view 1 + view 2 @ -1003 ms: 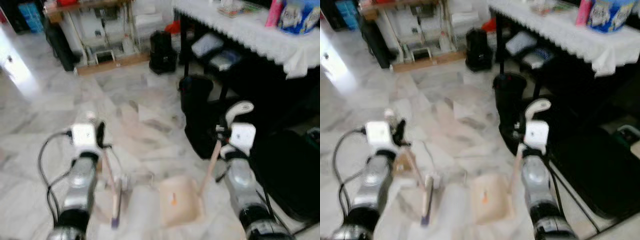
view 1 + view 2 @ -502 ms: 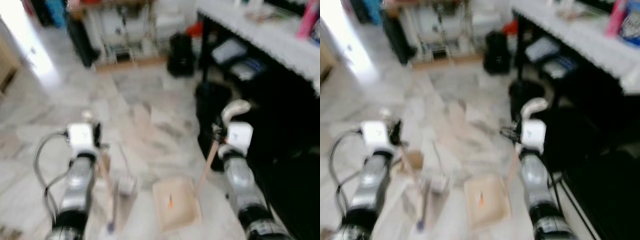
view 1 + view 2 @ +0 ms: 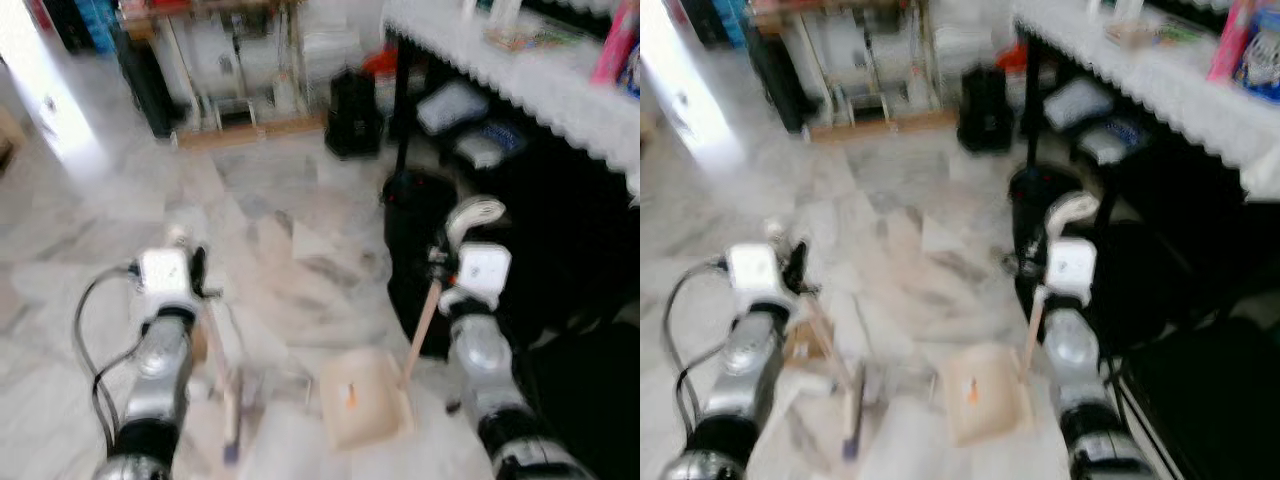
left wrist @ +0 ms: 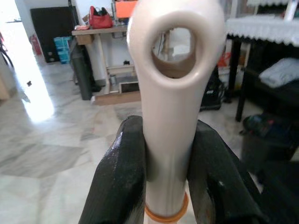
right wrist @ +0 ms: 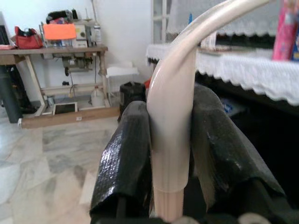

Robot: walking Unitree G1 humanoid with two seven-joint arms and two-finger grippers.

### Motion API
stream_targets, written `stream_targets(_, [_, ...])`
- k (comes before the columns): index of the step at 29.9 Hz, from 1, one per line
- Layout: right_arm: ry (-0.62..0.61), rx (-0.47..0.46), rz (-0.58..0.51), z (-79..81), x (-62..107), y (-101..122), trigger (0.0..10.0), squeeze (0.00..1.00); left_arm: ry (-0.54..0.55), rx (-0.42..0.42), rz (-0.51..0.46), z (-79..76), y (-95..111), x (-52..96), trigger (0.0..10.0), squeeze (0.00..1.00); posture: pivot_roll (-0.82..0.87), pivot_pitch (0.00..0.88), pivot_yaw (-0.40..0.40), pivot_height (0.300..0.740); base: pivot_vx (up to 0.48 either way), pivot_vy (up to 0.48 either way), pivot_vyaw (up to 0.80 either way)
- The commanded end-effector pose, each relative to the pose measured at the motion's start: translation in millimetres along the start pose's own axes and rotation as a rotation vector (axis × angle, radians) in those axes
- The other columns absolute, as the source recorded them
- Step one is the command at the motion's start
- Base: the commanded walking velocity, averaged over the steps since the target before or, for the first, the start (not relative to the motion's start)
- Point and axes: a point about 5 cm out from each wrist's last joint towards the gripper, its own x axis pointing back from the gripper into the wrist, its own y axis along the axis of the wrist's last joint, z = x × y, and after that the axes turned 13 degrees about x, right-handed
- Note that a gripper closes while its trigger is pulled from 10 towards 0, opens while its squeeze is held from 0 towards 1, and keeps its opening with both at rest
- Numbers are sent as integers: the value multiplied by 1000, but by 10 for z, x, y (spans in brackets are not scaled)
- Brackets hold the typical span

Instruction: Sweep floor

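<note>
My left gripper point(image 4: 167, 127) is shut on the cream handle of a broom point(image 3: 226, 385); the handle's end has a hanging hole point(image 4: 173, 44). The broom slants down to the marble floor in front of my left arm point(image 3: 160, 345). My right gripper point(image 5: 170, 108) is shut on the curved cream handle point(image 3: 424, 325) of a dustpan point(image 3: 365, 410). The pan rests on the floor between my arms, with a small orange bit point(image 3: 350, 397) in it. The head views are blurred.
A black bin point(image 3: 418, 250) stands close to my right arm. A dark table under a white lace cloth point(image 3: 545, 85) runs along the right, with bags beneath. A sewing table point(image 3: 235, 60) and black bag point(image 3: 355, 100) stand at the back. The marble floor lies open to the left.
The whole picture has shifted, so the camera has moved. Both grippers keep their hold; broom and dustpan stay in the same place between my arms.
</note>
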Motion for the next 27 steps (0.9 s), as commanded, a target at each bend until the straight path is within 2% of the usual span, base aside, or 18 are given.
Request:
stream_targets(1, [10, -5, -65, 48, -73, 145, 10000, 0, 11, -17, -46, 63, 117, -39, 10000, 0, 23, 22, 36, 740, 311, 0, 0])
stream_targets(7, [18, 3, -64, 51, -63, 137, 10000, 0, 12, -21, -50, 65, 126, -42, 10000, 0, 26, 24, 35, 740, 311, 0, 0])
stream_targets(14, [27, 5, -72, 82, -61, 151, 10000, 0, 10, -18, -49, 64, 128, -39, 10000, 0, 29, 27, 35, 740, 309, 0, 631])
stream_targets(25, [27, 12, -70, 71, -58, 143, 10000, 0, 9, -17, -51, 56, 132, -46, 10000, 0, 29, 30, 36, 740, 309, 0, 0])
stream_targets(27, [30, 13, -72, 84, -57, 148, 10000, 0, 8, -16, -52, 58, 135, -46, 10000, 0, 29, 31, 36, 740, 309, 0, 513])
